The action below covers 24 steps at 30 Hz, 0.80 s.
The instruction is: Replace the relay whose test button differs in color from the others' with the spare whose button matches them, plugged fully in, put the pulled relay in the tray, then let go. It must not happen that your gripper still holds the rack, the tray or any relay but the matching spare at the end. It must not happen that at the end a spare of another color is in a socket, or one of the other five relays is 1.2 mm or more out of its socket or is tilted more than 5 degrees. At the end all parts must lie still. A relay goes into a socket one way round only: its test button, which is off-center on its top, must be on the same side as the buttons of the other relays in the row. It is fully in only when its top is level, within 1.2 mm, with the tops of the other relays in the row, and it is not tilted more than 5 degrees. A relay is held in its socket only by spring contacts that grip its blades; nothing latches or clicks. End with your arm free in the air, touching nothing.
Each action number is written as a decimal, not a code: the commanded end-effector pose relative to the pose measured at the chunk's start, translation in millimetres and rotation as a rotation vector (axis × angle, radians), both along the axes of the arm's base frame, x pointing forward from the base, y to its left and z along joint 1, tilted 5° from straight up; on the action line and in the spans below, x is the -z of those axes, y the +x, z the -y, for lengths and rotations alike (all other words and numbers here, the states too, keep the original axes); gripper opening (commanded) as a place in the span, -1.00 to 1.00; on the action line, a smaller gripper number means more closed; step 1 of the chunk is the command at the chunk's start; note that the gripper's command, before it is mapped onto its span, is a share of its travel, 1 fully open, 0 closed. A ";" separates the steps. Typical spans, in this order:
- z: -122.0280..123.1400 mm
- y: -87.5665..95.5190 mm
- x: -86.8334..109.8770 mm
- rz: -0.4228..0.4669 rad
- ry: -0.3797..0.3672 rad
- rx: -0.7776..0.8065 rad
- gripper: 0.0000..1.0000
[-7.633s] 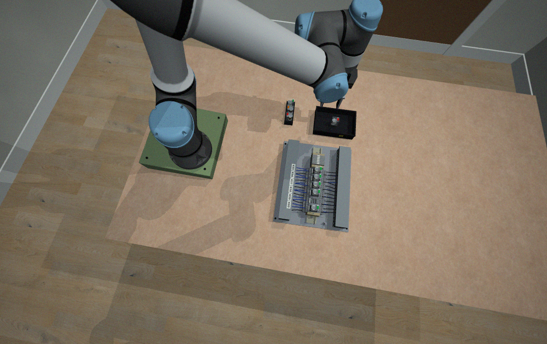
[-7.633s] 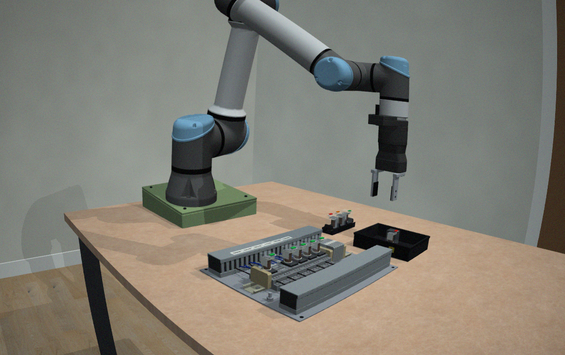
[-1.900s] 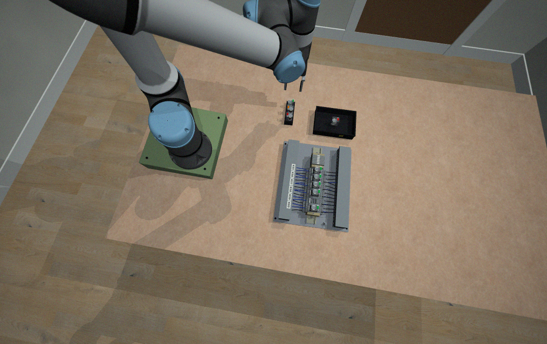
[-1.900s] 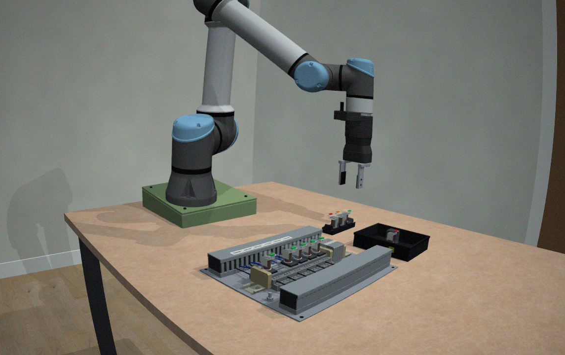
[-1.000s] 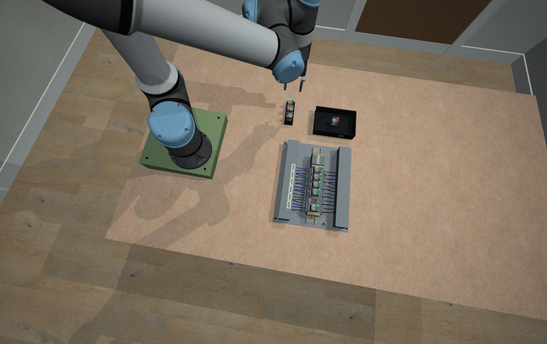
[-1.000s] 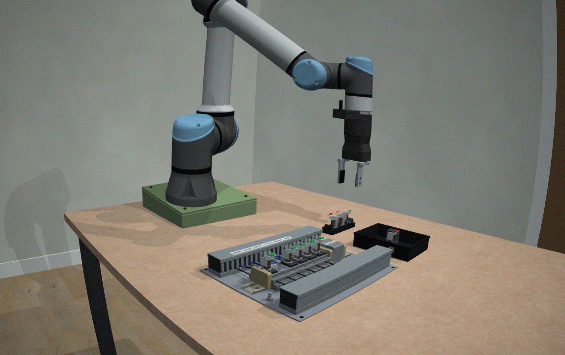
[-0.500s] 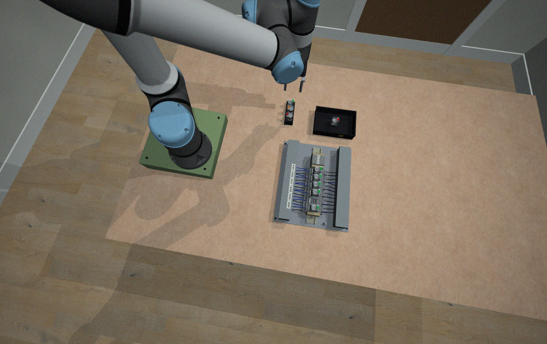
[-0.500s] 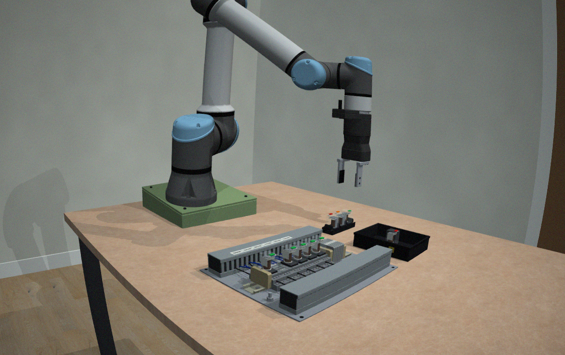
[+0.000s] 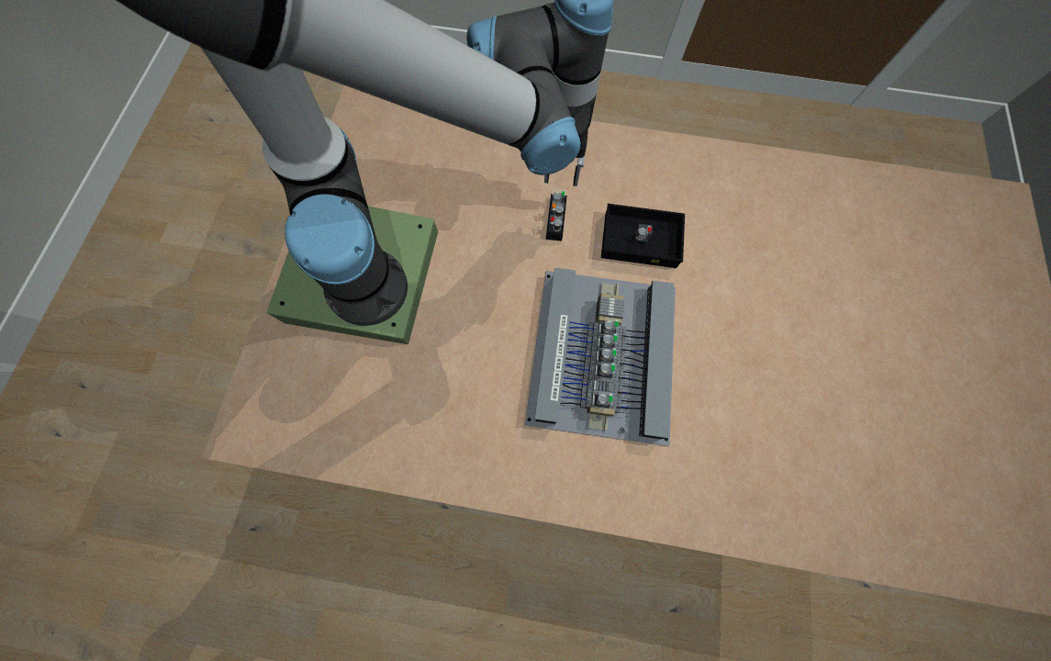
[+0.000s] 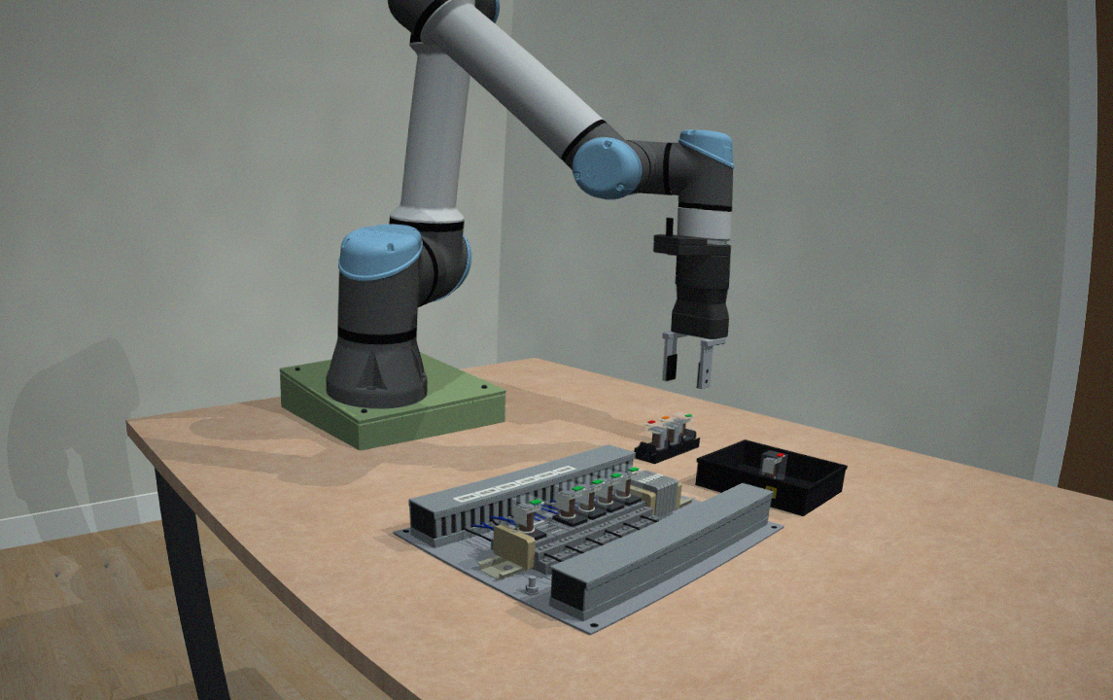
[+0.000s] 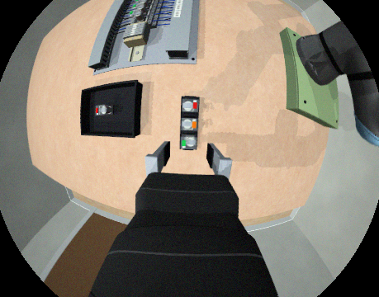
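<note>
Tan and matte, the counter (image 10: 934, 600) carries the relay panel (image 10: 581, 522) lowest in the exterior view, its row showing green buttons with one socket seemingly vacant. Just above it, the black tray (image 10: 821, 481) already holds the red-buttoned relay (image 10: 773, 462), so removal looks finished. Left of the tray, the spare holder (image 11: 189, 125) offers red, orange and green-buttoned spares. Higher still, the gripper (image 10: 687, 361) hangs spread and empty over the green spare (image 11: 188, 142), which likely needs a straight descent and a square grasp.
</note>
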State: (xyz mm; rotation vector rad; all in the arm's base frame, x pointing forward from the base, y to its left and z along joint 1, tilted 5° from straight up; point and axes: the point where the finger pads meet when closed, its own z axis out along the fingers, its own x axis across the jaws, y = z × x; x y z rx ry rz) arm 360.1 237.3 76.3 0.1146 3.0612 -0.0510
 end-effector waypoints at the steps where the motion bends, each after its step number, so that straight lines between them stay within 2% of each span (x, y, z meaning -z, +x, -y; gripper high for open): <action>1: 0.1 1.8 17.2 0.001 0.001 0.000 1.00; 4: 0.5 4.2 44.1 0.002 0.001 0.000 1.00; 24: 0.5 4.7 48.0 0.002 0.001 0.000 1.00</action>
